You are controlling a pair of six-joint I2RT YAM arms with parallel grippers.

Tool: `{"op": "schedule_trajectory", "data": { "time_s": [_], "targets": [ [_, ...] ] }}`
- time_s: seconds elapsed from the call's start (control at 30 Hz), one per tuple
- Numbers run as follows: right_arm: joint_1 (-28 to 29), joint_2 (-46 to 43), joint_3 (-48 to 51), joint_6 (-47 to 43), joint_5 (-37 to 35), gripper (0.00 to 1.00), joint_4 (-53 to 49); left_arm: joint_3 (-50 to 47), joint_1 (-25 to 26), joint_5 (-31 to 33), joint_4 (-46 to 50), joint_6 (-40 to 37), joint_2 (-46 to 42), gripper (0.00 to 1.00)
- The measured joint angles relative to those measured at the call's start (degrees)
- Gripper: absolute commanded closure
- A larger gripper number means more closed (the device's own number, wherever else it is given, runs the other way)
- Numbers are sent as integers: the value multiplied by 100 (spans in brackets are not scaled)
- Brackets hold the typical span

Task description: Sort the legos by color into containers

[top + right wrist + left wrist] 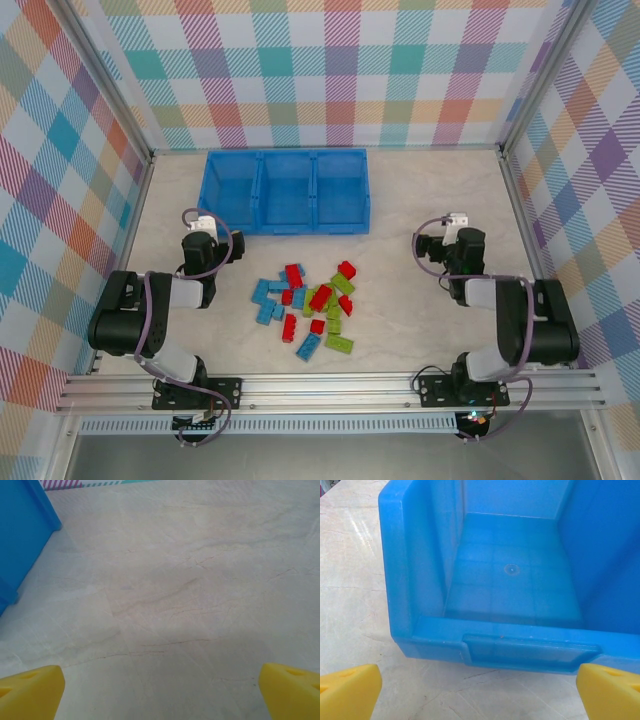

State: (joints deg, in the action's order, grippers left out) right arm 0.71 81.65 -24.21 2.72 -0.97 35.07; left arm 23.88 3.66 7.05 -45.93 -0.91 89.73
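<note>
- We are seeing the left pincer [479,692] standing wide apart in the left wrist view. Its yellow fingertips [347,690] are sitting in the two bottom corners of the frame and are gripping nothing.
- Just above those tips, the near wall of the blue tray [400,555] is crossing the frame. We are looking past it onto the bare blue floor of one compartment.
- In the top view, the left pincer [203,225] is hanging at the left of the frame. It is just below the tray's lower left corner.
- We are seeing the right pincer [160,692] spread apart too in the right wrist view. Its yellow fingertips [30,687] are low in the frame and are holding nothing.
- Pale, veined table [190,580] is lying between and beyond those tips, and a corner of the tray [20,530] is showing at the upper left.
- In the top view, the right pincer [455,222] is hanging at the right of the frame, well apart from the tray.
- The tray [285,225] is lying in the upper middle of the top view, with its three compartments side by side.
- The bricks [305,305] are lying in a loose heap on the table at the middle of the top view. They are below the tray and between the two arms.
- In that heap we are picking out red [293,275], light blue [262,291] and green [338,343] pieces mixed together, some touching.
- Checked walls [60,150] are closing in the table on three sides.
</note>
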Motion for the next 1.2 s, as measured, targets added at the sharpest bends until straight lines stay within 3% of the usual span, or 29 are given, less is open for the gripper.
{"op": "schedule_trajectory", "data": {
  "time_s": [0.13, 0.3, 0.43, 0.57, 0.73, 0.83, 1.2],
  "targets": [
    [-11, -1561, -789, 1106, -321, 0, -2035, -13, 33, 223, 595, 48, -603, 0],
    [160, -2815, -1585, 2249, 278, 0, -3847, 494, 192, 885, 2557, 964, -2315, 0],
    [815, -2697, -2153, 2518, 850, 0, -5421, 1241, 490, 994, 4210, 2068, -3178, 0],
    [1722, -2017, -2874, 2474, 1244, 0, -6870, 1742, 1226, 713, 5733, 3018, -3493, 0],
    [2935, -1263, -3530, 2361, 1447, 0, -7919, 2365, 2601, 422, 7392, 3770, -3071, 0],
    [3283, -1099, -3578, 2367, 1497, 0, -8124, 2629, 3222, 247, 7921, 4054, -2568, 10],
    [3416, -1036, -3578, 2500, 1294, 0, -8236, 3565, 3888, 275, 8183, 4352, -328, 27]
  ]
}}
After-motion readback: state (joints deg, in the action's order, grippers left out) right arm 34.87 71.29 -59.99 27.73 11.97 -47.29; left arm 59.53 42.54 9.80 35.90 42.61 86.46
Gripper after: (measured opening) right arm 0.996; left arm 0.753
